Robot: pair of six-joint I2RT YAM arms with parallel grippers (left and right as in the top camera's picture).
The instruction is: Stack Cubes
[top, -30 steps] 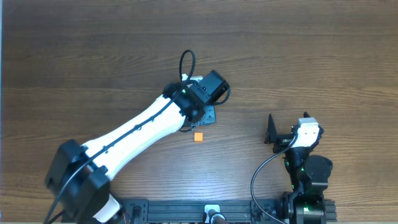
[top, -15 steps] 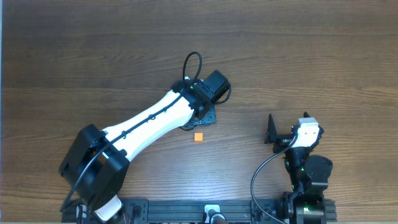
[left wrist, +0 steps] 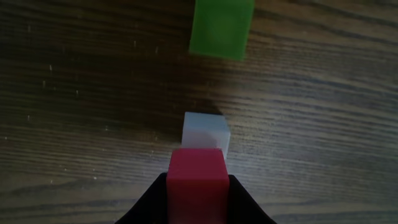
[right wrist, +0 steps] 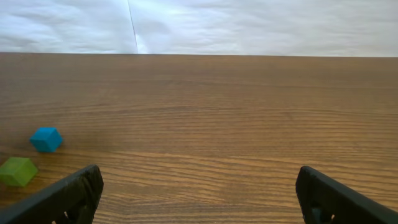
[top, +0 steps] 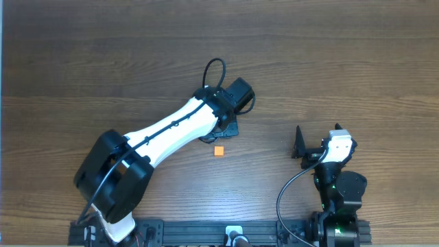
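In the left wrist view my left gripper [left wrist: 198, 186] is shut on a red cube [left wrist: 198, 179]. A white cube [left wrist: 206, 132] lies on the wood just beyond the red one; I cannot tell whether they touch. Farther off sits a green cube [left wrist: 222, 28]. Seen from above, the left gripper [top: 228, 122] is near the table's middle, and an orange cube [top: 219, 151] lies just below it. My right gripper [top: 300, 143] is raised at the right, its fingers [right wrist: 78, 190] spread open with nothing between them. Its wrist view shows a blue cube [right wrist: 46, 139] and the green cube [right wrist: 17, 171].
The brown wooden table [top: 343, 62] stretches wide around the arms. A pale wall [right wrist: 249, 25] stands behind the table's far edge in the right wrist view. The left arm's white link [top: 171, 130] crosses the table's lower left.
The left arm's rear joint has swung to the right and the arm's white link looks shorter, while its gripper stayed near the same spot. The right arm has not moved.
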